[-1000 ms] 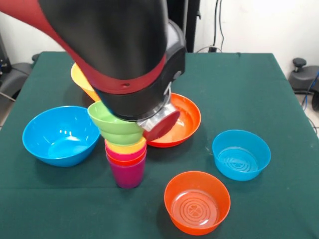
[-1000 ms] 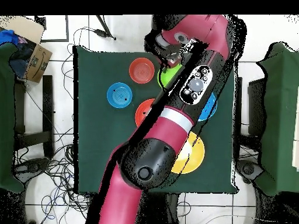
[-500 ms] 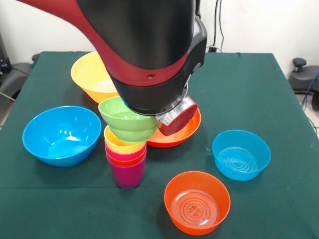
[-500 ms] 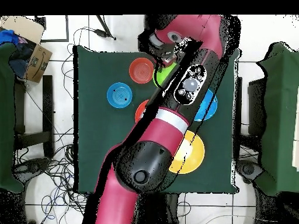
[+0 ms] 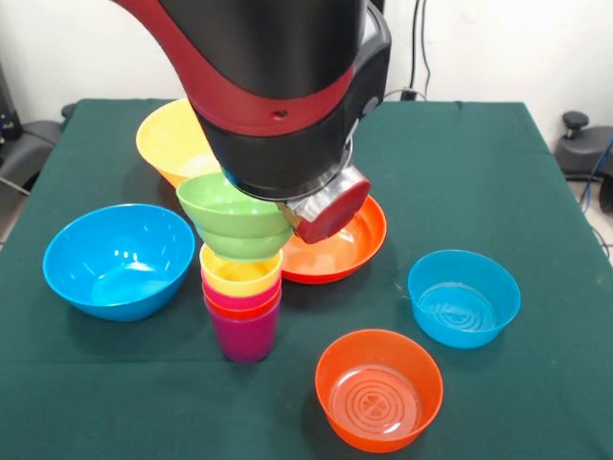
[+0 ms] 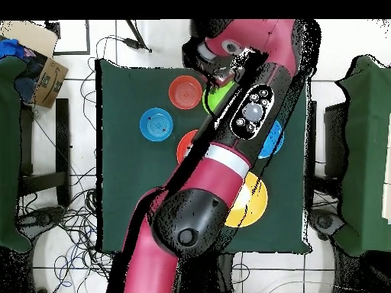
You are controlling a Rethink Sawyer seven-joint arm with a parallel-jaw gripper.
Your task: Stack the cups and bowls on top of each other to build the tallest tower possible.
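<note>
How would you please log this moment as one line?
arm: over tower | green bowl: tilted above yellow cup | hand: hidden

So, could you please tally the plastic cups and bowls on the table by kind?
Glossy plastic cups: 4, nested in one tower with the purple cup at the base.
Glossy plastic bowls: 6, the small green bowl above the tower under the arm, the others on the table.
Total: 10

1. A dark green cloth (image 5: pixel 479 172) covered the table.
2. A cardboard box (image 6: pixel 42 57) sat on the floor beyond one corner of the table.
3. Black cables (image 6: pixel 69 221) lay tangled across the white tiled floor (image 6: pixel 76 38) beside the table.
4. A black chair base (image 5: pixel 579 144) stood at the table's edge.
</note>
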